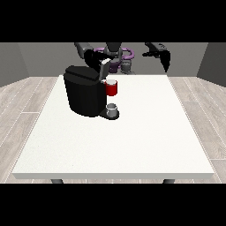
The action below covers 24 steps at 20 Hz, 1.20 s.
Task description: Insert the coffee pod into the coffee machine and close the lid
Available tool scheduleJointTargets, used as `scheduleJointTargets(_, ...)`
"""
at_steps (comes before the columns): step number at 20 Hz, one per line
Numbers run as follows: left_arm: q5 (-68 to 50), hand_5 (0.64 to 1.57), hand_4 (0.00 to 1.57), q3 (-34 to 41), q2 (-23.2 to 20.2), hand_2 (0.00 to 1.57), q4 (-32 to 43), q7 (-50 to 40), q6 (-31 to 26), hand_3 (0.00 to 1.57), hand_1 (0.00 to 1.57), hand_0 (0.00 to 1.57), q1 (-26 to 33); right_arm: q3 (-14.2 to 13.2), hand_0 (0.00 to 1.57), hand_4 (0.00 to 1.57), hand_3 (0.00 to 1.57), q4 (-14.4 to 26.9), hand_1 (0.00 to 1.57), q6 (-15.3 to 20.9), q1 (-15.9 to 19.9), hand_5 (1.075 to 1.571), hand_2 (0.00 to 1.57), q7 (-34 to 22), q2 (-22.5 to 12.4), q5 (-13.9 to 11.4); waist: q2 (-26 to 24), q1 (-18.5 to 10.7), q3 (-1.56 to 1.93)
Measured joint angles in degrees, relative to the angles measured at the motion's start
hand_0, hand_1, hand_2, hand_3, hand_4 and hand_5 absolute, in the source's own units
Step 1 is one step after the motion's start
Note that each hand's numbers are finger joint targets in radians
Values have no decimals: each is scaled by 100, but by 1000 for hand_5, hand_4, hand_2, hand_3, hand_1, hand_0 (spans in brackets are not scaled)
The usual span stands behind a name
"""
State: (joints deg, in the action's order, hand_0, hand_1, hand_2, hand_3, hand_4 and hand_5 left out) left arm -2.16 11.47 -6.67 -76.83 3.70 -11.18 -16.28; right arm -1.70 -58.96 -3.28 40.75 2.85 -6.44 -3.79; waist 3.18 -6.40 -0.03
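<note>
The black coffee machine (84,92) stands on the white table (132,141), left of centre. Its grey lid (104,67) is tilted up at the machine's top right. Below the lid sits a red part (112,89) with a pale top. A small grey cup (112,109) rests on the machine's base. I cannot make out a separate coffee pod. The hand at the view's left (91,56) is right above and behind the lid, close to it; contact is unclear. The hand at the view's right (164,58) hangs raised beyond the table's far edge, with its fingers pointing down and nothing in it.
The robot's torso (115,55) with purple parts stands behind the table's far edge. The machine takes up the far left part of the table. Grey walls and a wooden floor surround the table.
</note>
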Motion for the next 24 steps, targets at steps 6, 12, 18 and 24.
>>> scheduleJointTargets(6,38,1571,139,-99,-7,0,11,148,2,0,0,0,78,89,0,141,0,125,0,176,346,1571,0,0,70,-289,102,-157,2)
scheduleJointTargets(12,36,1571,0,-177,28,0,69,317,12,0,0,0,131,98,0,126,0,231,0,231,570,1571,0,69,140,-438,136,-172,2)
scheduleJointTargets(18,19,1571,165,-169,15,0,122,523,6,0,0,0,243,244,0,352,0,19,0,2,351,1571,0,336,426,-327,-105,3,2)
scheduleJointTargets(24,28,1571,192,-163,133,0,258,671,115,0,0,0,520,717,0,157,0,-460,0,-36,-716,1571,0,617,593,360,-635,340,3)
